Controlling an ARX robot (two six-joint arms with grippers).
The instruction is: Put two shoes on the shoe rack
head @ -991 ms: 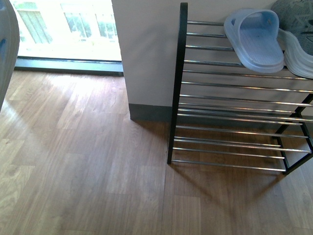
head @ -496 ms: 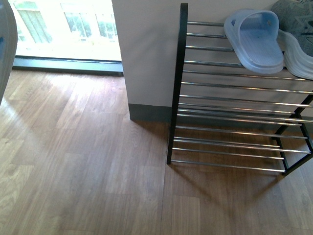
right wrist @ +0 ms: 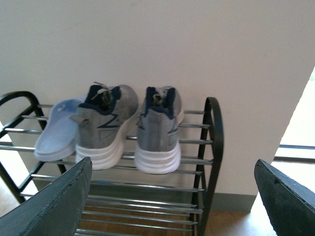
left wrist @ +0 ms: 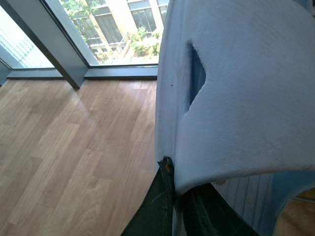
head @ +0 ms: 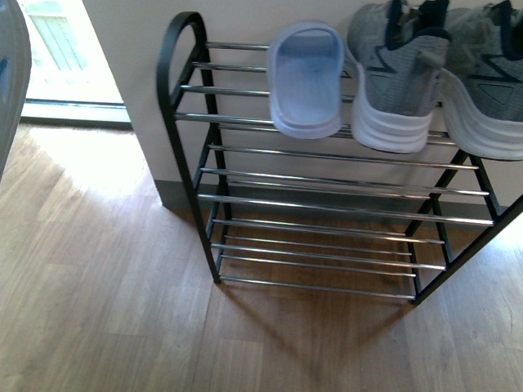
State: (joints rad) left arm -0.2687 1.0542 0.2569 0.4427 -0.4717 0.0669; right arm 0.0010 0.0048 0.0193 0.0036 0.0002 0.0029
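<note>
Pale blue sandal (left wrist: 236,98) fills our left gripper's (left wrist: 173,196) pinch, hiding its tips; our right gripper (right wrist: 172,196) gapes wide before the rack (right wrist: 206,147).

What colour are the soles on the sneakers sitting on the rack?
White, under grey knit uppers with dark collars. The sneakers show best in the right wrist view, on the rack's top tier.

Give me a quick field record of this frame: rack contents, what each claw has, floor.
shoe rack: black side frames, chrome rods, against the wall
top tier: one pale blue slide sandal, then two grey sneakers side by side, heels hanging over the front rod
lower tiers: no shoes visible
left claw: shut on second pale blue sandal, seen in left wrist view
right claw: open, holding nothing, facing the rack
floor: wood planks, no shoes in view
</note>
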